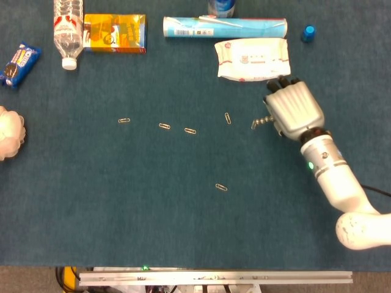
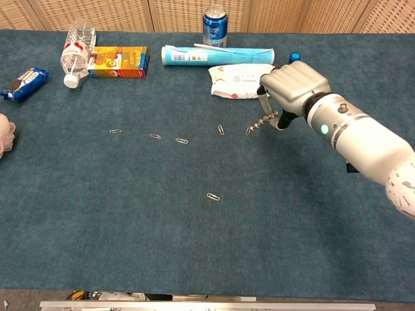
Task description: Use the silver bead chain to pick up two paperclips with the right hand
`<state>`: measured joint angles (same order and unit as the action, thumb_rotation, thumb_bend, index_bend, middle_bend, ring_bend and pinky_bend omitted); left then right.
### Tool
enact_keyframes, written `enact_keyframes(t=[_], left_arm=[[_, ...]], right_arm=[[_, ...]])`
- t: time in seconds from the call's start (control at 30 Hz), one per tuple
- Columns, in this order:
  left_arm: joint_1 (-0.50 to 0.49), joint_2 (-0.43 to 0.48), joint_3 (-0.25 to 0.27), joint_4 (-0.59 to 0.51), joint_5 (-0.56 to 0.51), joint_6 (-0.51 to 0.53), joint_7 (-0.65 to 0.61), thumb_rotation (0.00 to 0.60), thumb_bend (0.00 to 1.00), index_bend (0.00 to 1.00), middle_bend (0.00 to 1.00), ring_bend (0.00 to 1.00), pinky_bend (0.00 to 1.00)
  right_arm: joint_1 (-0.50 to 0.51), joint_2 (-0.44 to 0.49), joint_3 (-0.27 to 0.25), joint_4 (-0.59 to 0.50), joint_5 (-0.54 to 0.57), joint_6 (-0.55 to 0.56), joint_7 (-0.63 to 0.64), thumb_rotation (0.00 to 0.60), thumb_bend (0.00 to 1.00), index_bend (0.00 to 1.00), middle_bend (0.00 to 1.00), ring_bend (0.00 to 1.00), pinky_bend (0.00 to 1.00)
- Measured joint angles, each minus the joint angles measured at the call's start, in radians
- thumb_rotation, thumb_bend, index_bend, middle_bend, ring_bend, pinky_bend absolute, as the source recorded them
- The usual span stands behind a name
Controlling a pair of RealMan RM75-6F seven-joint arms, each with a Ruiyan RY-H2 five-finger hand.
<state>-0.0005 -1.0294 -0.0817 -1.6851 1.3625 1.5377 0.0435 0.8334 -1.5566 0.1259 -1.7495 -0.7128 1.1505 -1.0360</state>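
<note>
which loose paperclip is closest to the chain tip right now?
The paperclip just below the left end of the wipes pack, rightmost of the upper row. It lies just left of the bead chain held by the right hand; the others sit farther left or lower.

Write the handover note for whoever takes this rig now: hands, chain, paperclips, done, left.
Right hand grips the silver bead chain, free end pointing left.
Left hand is out of view; state unclear.
Five small wire paperclips lie loose: the nearest paperclip just left of the chain's end, three in a row further left, one nearer the front.
Done: chain in hand; a clip may cling to its end, too small to tell.
Left: lift two clips.
</note>
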Motion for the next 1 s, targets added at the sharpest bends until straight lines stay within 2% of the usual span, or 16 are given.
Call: enact_keyframes(t=[0.57, 1.0], left_arm=[[0.014, 0.011, -0.007, -0.007, -0.004, 0.02, -0.015, 0.6, 0.05, 0.56, 0.48, 0.41, 0.52], [0.026, 0.024, -0.003, -0.023, 0.014, 0.037, -0.023, 0.6, 0.05, 0.56, 0.49, 0.41, 0.52]], right_arm=[[0.103, -0.072, 0.031, 0.092, 0.115, -0.025, -0.042, 0.6, 0.29, 0.6, 0.27, 0.19, 0.33], [0.142, -0.118, 0.032, 0.146, 0.135, -0.037, -0.021, 0.6, 0.29, 0.6, 0.27, 0.19, 0.33]])
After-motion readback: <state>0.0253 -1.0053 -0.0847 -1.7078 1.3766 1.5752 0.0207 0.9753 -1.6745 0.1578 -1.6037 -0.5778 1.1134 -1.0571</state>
